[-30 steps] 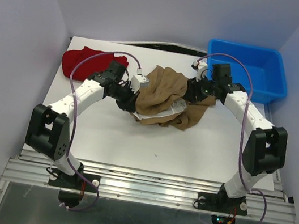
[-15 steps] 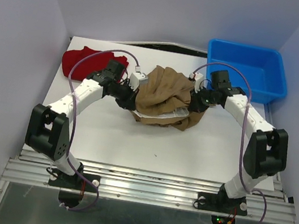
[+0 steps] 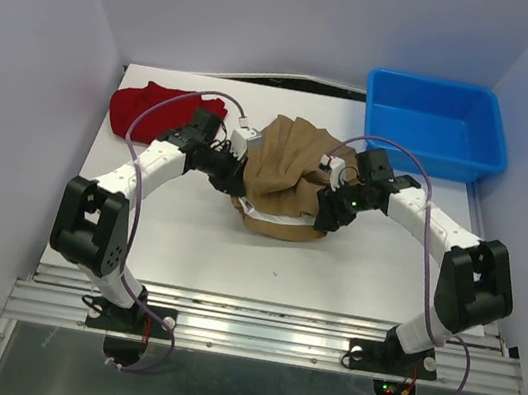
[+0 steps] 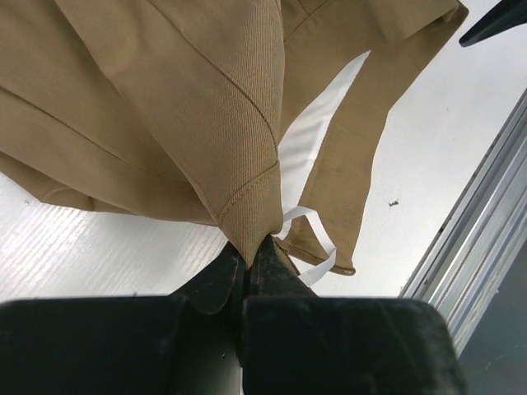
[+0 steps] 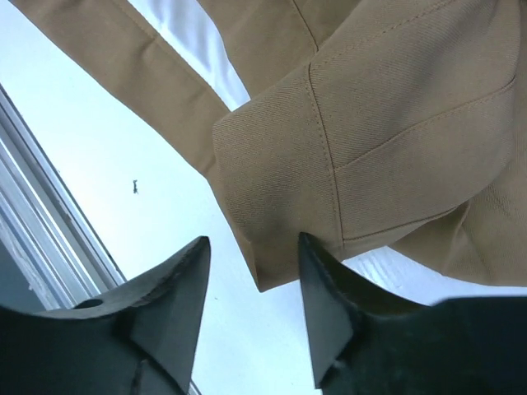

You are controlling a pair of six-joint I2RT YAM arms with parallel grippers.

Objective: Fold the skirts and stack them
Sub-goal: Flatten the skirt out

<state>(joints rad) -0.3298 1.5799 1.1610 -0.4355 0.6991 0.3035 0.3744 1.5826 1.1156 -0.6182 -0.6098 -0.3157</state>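
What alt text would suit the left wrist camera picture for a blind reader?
The left end effector, shut, pinches a fold of the tan skirt, which fills most of the view over a white table. White lining shows between its layers.

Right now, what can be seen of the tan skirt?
The tan skirt is twill-like cloth with stitched seams, white lining and a white ribbon loop showing. It lies bunched on the table, unfolded. The left hand pinches a fold at its left edge; the open right hand straddles a corner on its right.
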